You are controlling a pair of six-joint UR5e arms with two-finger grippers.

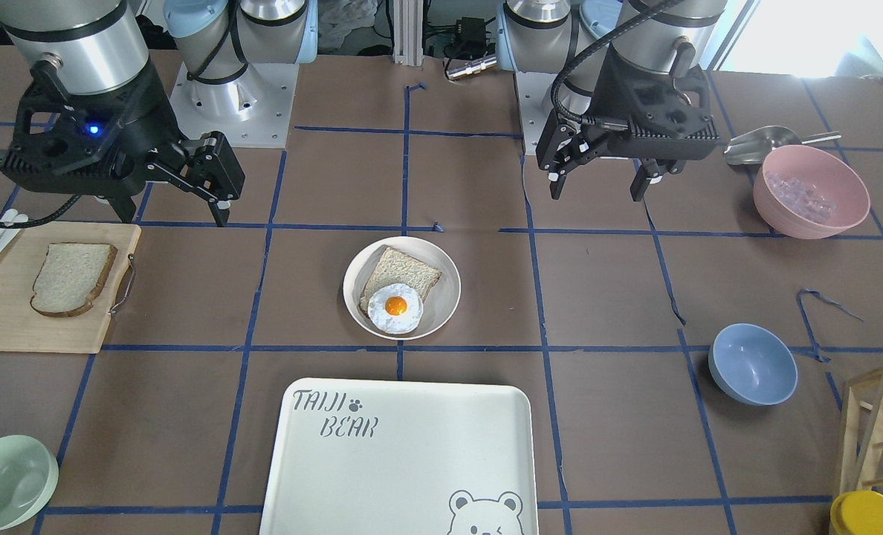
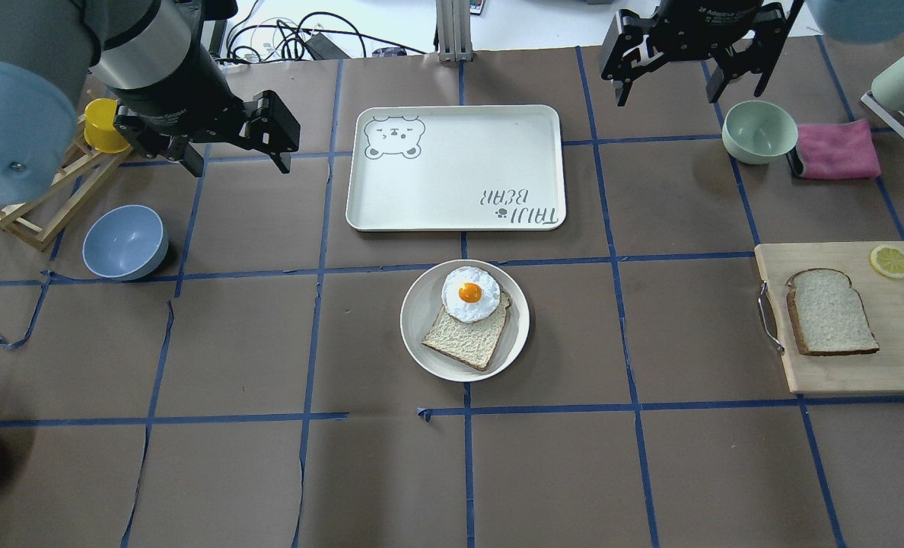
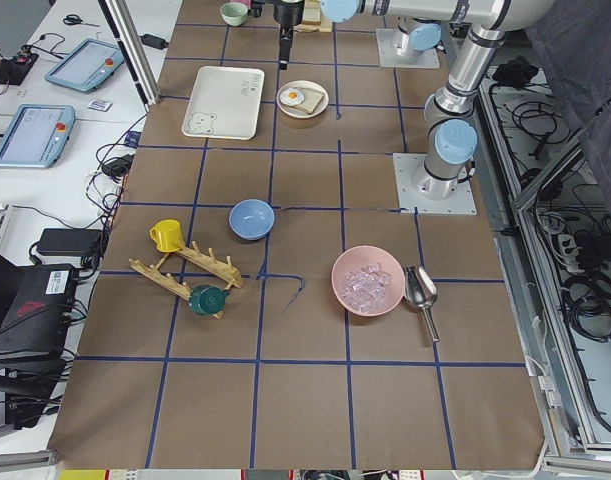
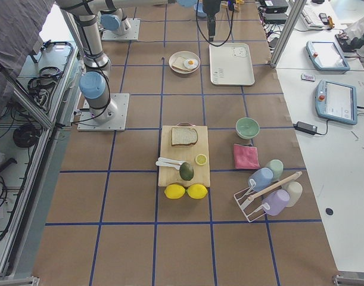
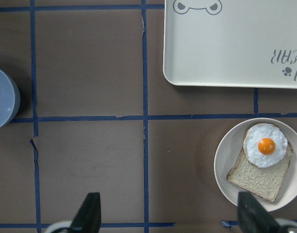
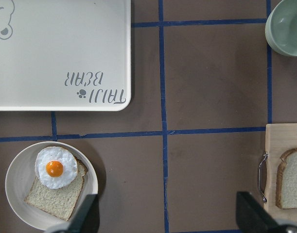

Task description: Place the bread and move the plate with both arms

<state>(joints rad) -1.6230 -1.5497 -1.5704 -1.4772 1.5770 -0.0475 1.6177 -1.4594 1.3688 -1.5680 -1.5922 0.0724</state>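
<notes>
The bread [image 1: 72, 279] lies flat on a wooden cutting board [image 1: 10, 323] and also shows in the overhead view [image 2: 830, 310] and the right wrist view [image 6: 291, 179]. The plate [image 1: 447, 269] sits mid-table [image 2: 414, 323], holding a browner slice topped with a fried egg [image 2: 469, 293]. It also shows in the left wrist view [image 5: 221, 167]. My left gripper [image 2: 237, 169] is open and empty, raised above the table, apart from the plate [image 1: 597, 195]. My right gripper [image 2: 688, 93] is open and empty, raised, apart from the bread [image 1: 174, 215].
A white bear-printed tray [image 2: 452, 183] lies just beyond the plate. A blue bowl [image 2: 125, 242], a wooden rack [image 2: 33, 205] and a pink bowl [image 1: 811, 192] stand on my left side. A green bowl [image 2: 759, 131], a pink cloth [image 2: 836, 150] and a lemon slice [image 2: 890, 261] are on my right.
</notes>
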